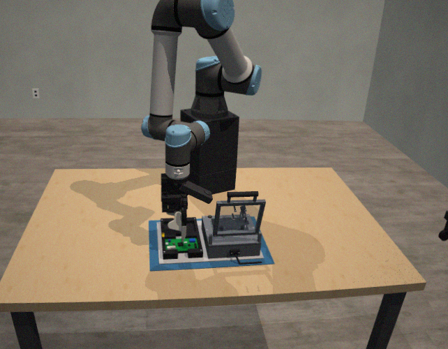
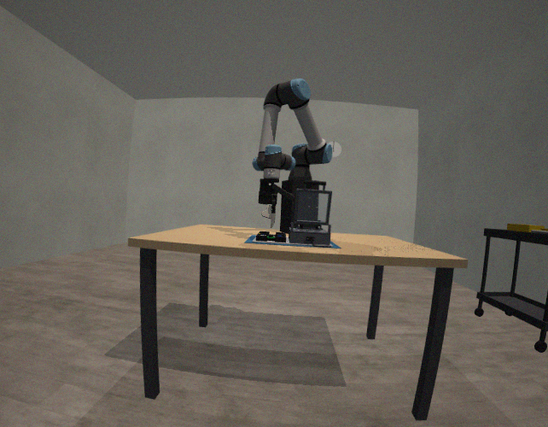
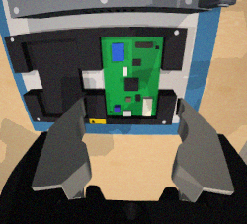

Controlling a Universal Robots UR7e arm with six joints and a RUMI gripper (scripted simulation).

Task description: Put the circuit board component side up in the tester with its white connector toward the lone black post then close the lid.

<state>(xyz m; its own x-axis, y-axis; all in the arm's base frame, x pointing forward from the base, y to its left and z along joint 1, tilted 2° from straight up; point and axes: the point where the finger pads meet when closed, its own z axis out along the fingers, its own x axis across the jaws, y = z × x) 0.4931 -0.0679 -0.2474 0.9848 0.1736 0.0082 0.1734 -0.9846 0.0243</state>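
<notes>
The green circuit board [image 3: 131,76] lies flat in the black tray [image 3: 96,81], component side up, with its white connector [image 3: 147,107] at the end nearest my fingers. It also shows in the top view [image 1: 180,245]. My gripper [image 3: 131,99] hangs above the tray, open and empty, with its two grey fingers spread on either side of the board's line. In the top view the gripper [image 1: 180,225] is a short way above the board. The grey tester [image 1: 232,236] stands right of the tray with its framed lid [image 1: 240,213] raised upright.
Tray and tester sit on a white plate on a blue mat [image 1: 211,251] near the table's front middle. The arm's black base [image 1: 213,150] stands behind them. A latch handle [image 1: 245,260] sticks out at the tester's front. A black cart [image 2: 517,271] stands far right.
</notes>
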